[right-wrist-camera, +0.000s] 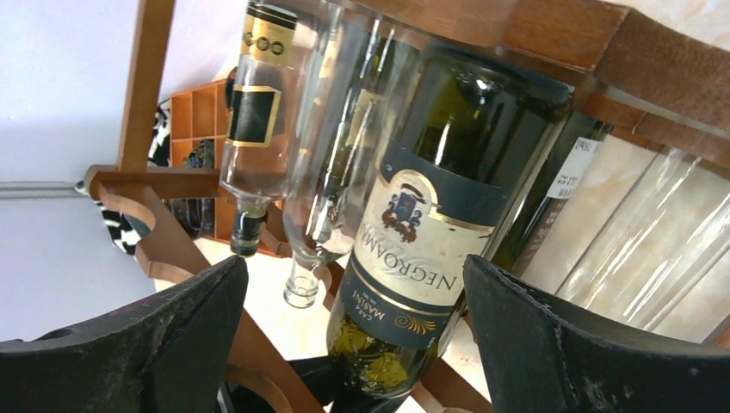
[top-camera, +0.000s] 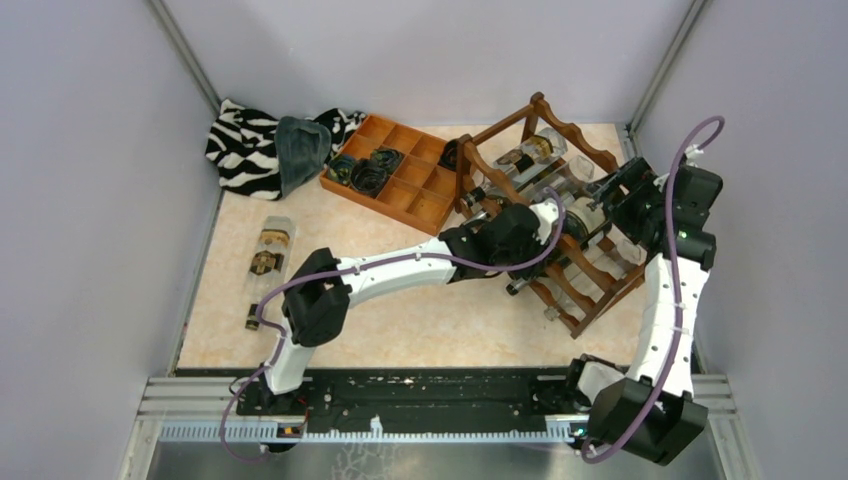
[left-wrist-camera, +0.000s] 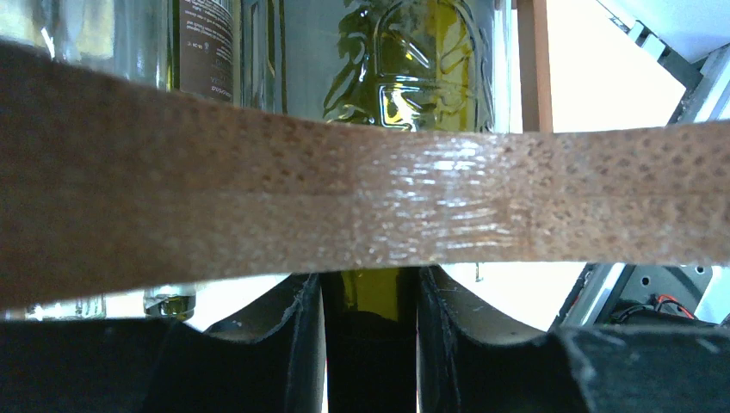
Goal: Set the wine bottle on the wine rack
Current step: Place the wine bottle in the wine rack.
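Note:
The wine rack is a reddish-brown wooden frame with wavy rails at the right of the table. A dark green wine bottle with a blue and cream label lies in it. My left gripper is shut on that bottle's dark neck, just under a rack rail. The bottle's green glass shows above the rail. My right gripper stands open, its fingers wide on either side of the bottle's body with gaps showing. From above, both grippers meet at the rack, left and right.
Other bottles lie in the rack: a clear one and one with a black and gold label. Another bottle lies on the table at the left. An orange compartment tray and a zebra cloth sit at the back.

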Robot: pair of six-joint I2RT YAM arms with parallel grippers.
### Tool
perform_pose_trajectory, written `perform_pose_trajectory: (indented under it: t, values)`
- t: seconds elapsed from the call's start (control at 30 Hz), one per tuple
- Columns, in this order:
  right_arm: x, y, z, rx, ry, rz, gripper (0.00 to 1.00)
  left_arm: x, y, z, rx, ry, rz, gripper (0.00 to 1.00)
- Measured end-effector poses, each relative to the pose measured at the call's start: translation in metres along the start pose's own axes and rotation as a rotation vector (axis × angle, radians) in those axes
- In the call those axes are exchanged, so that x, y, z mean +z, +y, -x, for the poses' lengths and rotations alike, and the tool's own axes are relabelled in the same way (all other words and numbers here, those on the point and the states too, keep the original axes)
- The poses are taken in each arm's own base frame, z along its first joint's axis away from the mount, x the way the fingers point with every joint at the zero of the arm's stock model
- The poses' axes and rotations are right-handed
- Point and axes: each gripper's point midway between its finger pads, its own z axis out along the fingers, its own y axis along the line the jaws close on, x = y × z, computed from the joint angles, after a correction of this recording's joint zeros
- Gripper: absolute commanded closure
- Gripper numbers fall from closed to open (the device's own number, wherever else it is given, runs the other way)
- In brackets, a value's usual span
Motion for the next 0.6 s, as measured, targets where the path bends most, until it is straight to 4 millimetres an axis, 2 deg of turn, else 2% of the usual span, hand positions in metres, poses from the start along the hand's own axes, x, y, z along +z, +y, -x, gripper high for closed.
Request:
perform_pose_trajectory:
  t: [0.2,0.6]
  values:
    - [0.011,-0.014,-0.009,0.064,0.056,-0.058,0.07,0.0,0.001,0.0,-0.003,-0.035,0.004,1.0]
    - [0.025,-0.024,-0.014,0.132,0.113,-0.098,0.09,-0.001,0.002,0.001,-0.003,-0.039,0.006,1.0]
